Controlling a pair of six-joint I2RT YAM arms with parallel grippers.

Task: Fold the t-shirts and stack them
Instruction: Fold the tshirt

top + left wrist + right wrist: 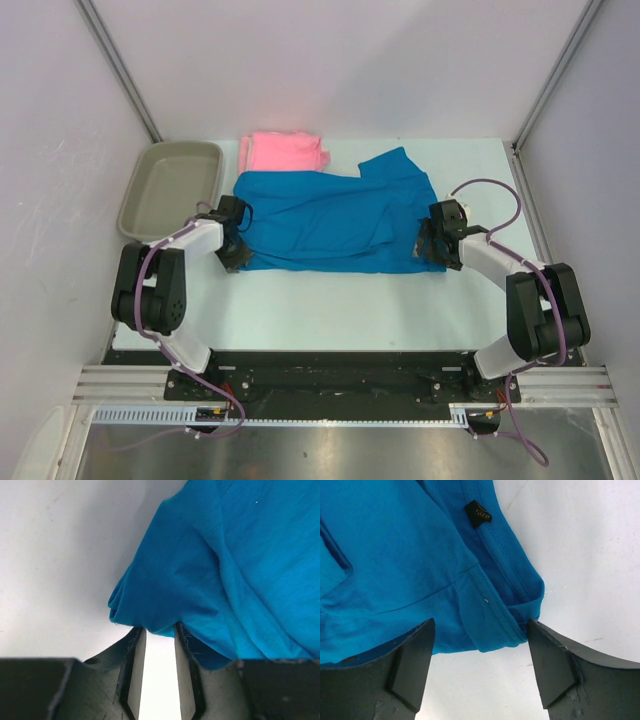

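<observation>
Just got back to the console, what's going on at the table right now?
Both arms are at the blue t-shirt, which lies spread and rumpled mid-table, not yet folded. The left claw is at its left edge, jaws narrowly apart with the cloth edge at the tips. The right claw stands wide open astride the shirt's right corner. Neither visibly grips it. The pink t-shirt lies just behind, next to the tray.

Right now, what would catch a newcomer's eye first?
The blue shirt is spread out in the middle, with a hand at each end. The left hand is at its left edge, and the right hand is open around a hem corner. Behind it lies the pink shirt, and a tray sits far left.
</observation>
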